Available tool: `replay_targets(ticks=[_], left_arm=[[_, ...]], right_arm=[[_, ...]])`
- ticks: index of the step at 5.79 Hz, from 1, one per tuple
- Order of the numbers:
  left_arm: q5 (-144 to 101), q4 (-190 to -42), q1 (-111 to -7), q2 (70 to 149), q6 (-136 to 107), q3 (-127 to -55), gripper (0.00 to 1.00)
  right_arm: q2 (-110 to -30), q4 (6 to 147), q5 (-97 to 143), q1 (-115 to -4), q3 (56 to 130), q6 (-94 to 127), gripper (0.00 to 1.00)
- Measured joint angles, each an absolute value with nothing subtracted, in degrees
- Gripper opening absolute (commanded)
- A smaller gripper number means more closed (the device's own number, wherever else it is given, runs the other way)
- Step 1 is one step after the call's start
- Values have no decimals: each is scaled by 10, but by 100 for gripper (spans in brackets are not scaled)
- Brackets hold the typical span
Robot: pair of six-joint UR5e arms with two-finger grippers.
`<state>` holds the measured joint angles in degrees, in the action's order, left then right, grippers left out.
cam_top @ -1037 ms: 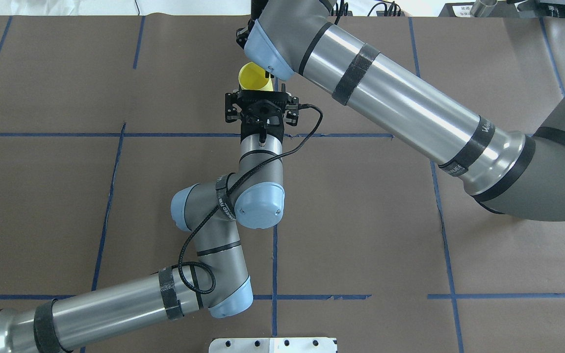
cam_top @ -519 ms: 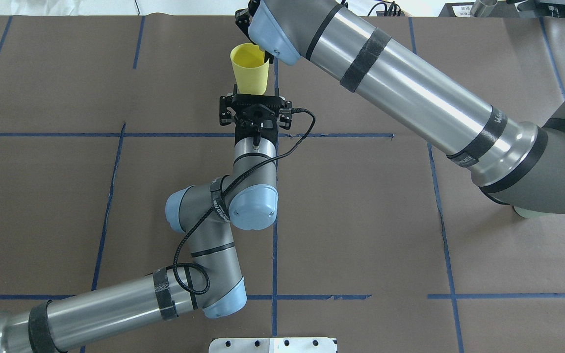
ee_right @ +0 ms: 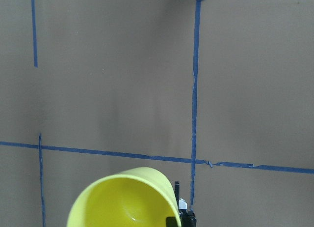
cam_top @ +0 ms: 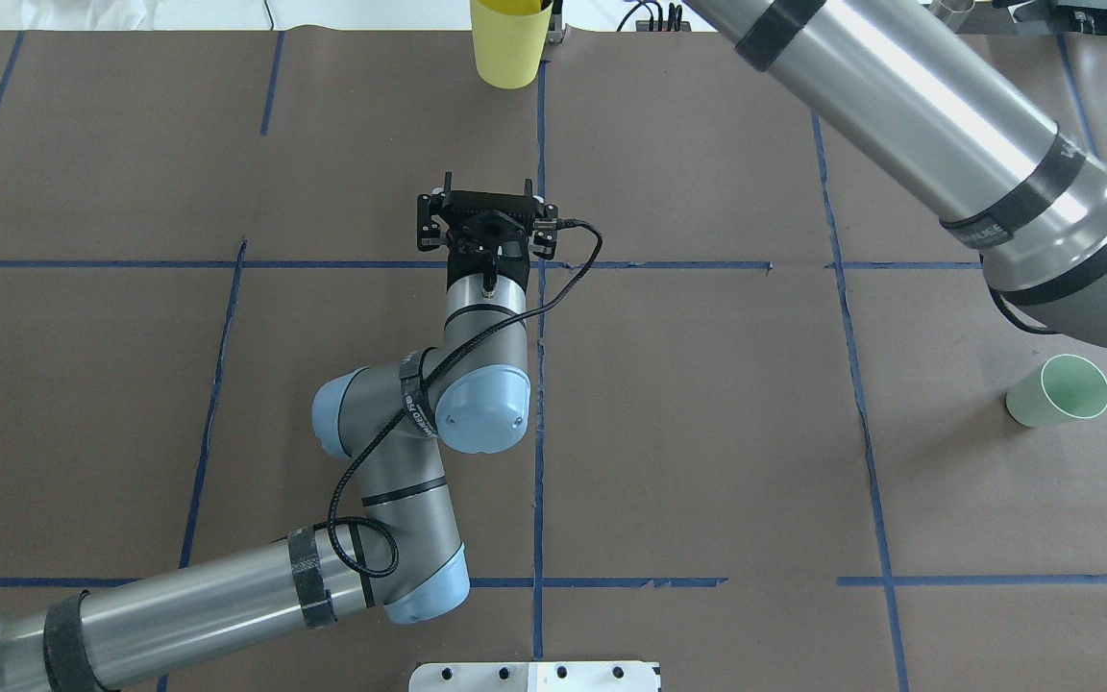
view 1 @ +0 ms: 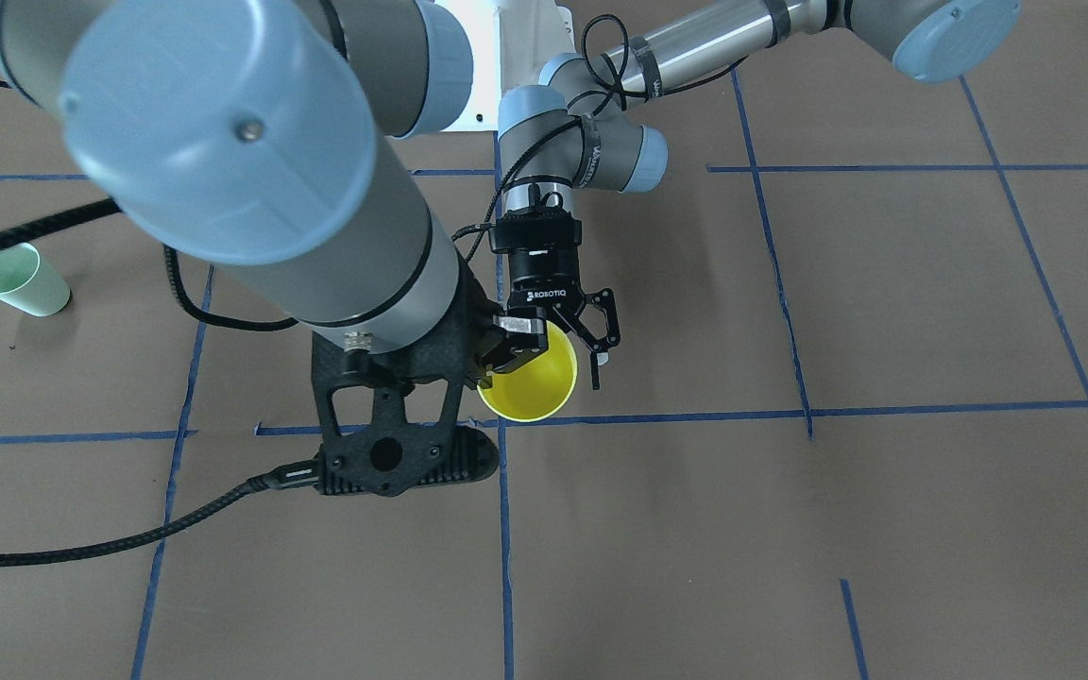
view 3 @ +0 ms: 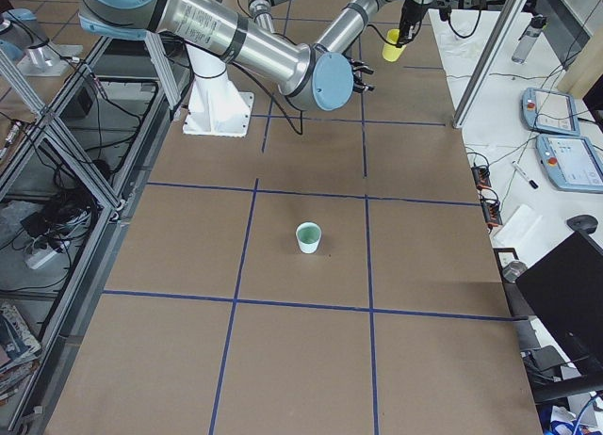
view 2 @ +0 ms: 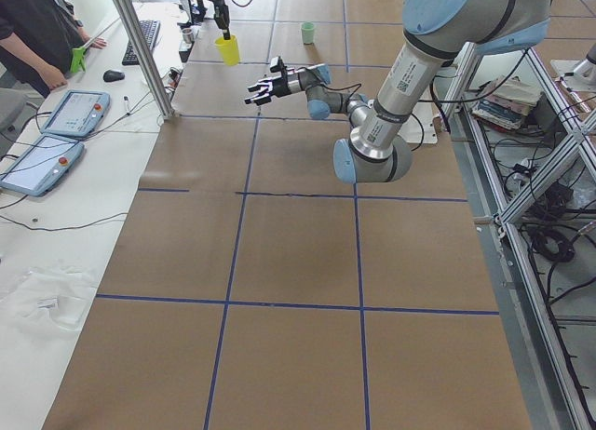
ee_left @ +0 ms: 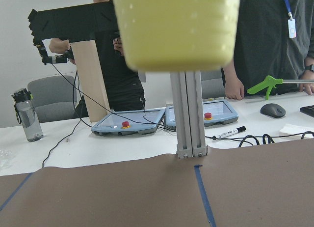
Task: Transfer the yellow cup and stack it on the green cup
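While carried high above the table (cam_top: 707,432), needs only a light hold: hence a pinch by the right gripper (view 1: 503,351), closed on one side of the rim of the yellow cup (view 1: 527,382). Keeps the mouth up and the tapered base free below, ready for dropping into another cup. Hangs over the middle of the table, near a crossing of blue tape (ee_right: 194,160), touching nothing but those fingers.

Lower down and nearer the robot, shows the left gripper (cam_top: 486,185) spread wide and empty, aimed forward along the table, with the yellow cup up at the top edge of the left wrist view. Probably held low there to stay out of the carry's way.

Places the green cup (cam_top: 1058,392) upright, mouth open to the ceiling, on the robot's right, well apart from both grippers and alone within its taped square. Calls, by this reckoning, for a long sideways carry to that side, then a centred descent, base into mouth. Risks swing or tilt from so one-sided a grip on a light tumbler. Could clip the green rim and tip it over if brought down off-centre.
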<state>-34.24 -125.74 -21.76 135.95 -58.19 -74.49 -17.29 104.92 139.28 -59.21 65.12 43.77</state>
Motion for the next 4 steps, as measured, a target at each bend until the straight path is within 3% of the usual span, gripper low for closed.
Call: replay_targets(ticks=[3,4], left_arm=[[-453,-1312,-271,1328,-431,-815,90],[-525,-1316,-309,1299,-419,-843,90]], right_arm=[[-232,1050,1398,-646,664,372,0],[-280,1052,1398,-661,701,338,0]])
